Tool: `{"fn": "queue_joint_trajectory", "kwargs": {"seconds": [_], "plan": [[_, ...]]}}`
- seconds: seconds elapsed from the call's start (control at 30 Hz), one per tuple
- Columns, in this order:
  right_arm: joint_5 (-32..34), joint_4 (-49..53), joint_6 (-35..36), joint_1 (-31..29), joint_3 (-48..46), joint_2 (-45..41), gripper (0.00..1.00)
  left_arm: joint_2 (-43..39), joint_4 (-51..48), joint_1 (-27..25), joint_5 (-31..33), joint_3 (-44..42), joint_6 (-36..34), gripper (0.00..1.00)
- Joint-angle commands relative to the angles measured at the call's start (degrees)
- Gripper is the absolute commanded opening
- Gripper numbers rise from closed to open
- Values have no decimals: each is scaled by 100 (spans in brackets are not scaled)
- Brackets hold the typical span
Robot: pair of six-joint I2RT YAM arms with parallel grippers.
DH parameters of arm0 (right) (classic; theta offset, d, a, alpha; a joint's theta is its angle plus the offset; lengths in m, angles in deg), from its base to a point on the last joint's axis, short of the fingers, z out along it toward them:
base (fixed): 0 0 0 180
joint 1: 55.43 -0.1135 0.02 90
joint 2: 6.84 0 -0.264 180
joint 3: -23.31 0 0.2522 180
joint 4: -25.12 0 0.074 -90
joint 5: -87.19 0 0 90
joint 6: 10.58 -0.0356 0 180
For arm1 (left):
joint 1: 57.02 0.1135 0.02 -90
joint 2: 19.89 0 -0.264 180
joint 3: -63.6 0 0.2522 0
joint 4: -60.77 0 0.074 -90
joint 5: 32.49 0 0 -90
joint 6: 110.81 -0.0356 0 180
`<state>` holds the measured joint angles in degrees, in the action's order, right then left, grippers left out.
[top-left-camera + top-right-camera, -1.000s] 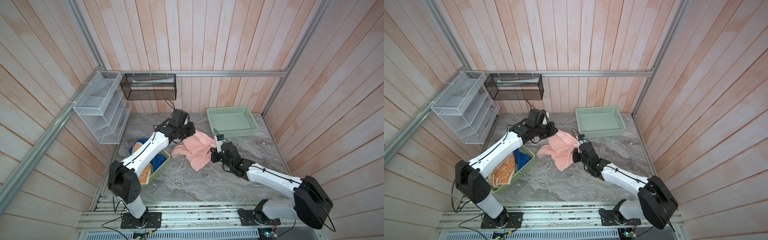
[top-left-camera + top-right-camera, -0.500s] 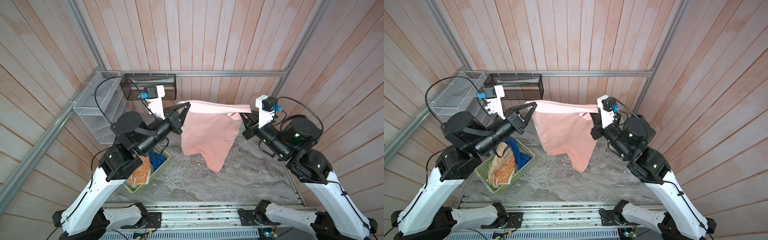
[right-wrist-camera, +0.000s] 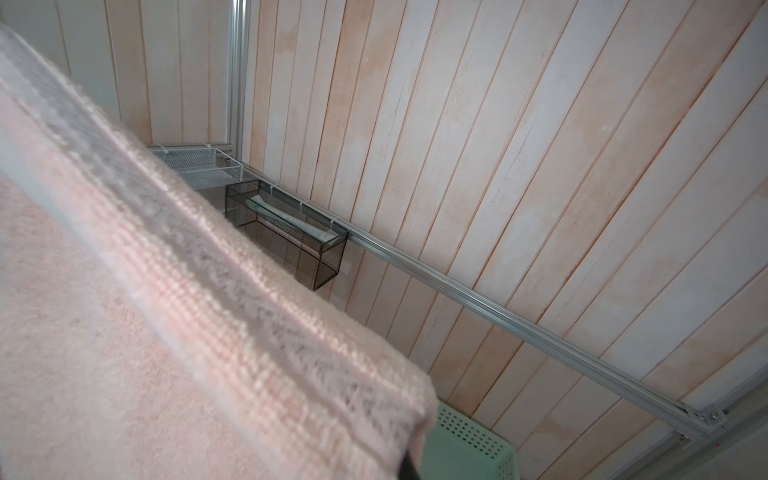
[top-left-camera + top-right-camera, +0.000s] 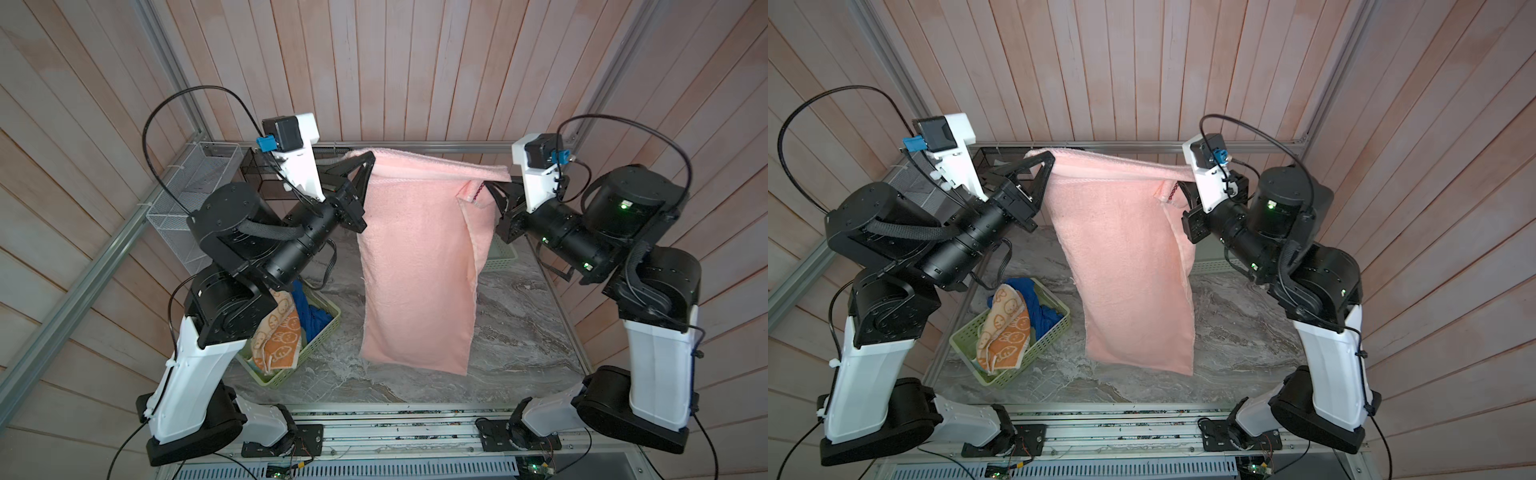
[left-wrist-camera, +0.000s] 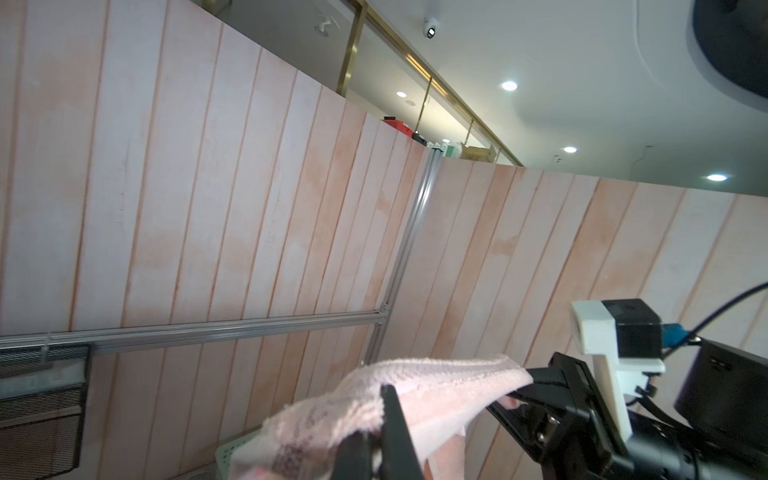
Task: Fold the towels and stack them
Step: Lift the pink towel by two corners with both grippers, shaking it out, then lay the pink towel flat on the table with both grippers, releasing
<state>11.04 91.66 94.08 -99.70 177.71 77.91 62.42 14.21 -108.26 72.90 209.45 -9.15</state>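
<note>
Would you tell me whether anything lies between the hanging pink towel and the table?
Nothing visible does: the table under the pink towel looks bare; the basket sits aside by the left arm.

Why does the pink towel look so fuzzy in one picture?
In the right wrist view the pink towel hangs very close to the lens, so it blurs, while the black mesh basket behind is sharp; in both top views the towel looks crisp.
</note>
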Motion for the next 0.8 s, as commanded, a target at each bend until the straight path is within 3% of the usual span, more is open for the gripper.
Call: {"fn": "queue_joint_trajectory", "kwargs": {"seconds": [0.0, 0.1, 0.23, 0.37, 0.5, 0.63, 0.77], "plan": [[115, -35, -47, 896, 434, 388, 0, 338, -523, 752, 861, 671, -189, 0], [-1006, -306, -332, 1772, 346, 871, 0, 806, -938, 1875, -118, 889, 389, 0], [-2472, -665, -576, 2394, -238, 1610, 0, 1296, -876, 3010, -1217, 246, 951, 0], [-3123, -800, -581, 2409, -716, 2574, 0, 1669, -189, 3496, -1680, -1021, 1173, 0], [-3334, -1031, -736, 2220, -985, 3645, 0, 2236, 573, 3664, -1728, -2087, 1305, 0], [-3030, -1474, -744, 1886, -1187, 4500, 0, 3089, 812, 3660, -1696, -2376, 1337, 0], [-2691, -1586, -801, 1868, -796, 5342, 0, 3725, 922, 3672, -1734, -2443, 1318, 0]]}}
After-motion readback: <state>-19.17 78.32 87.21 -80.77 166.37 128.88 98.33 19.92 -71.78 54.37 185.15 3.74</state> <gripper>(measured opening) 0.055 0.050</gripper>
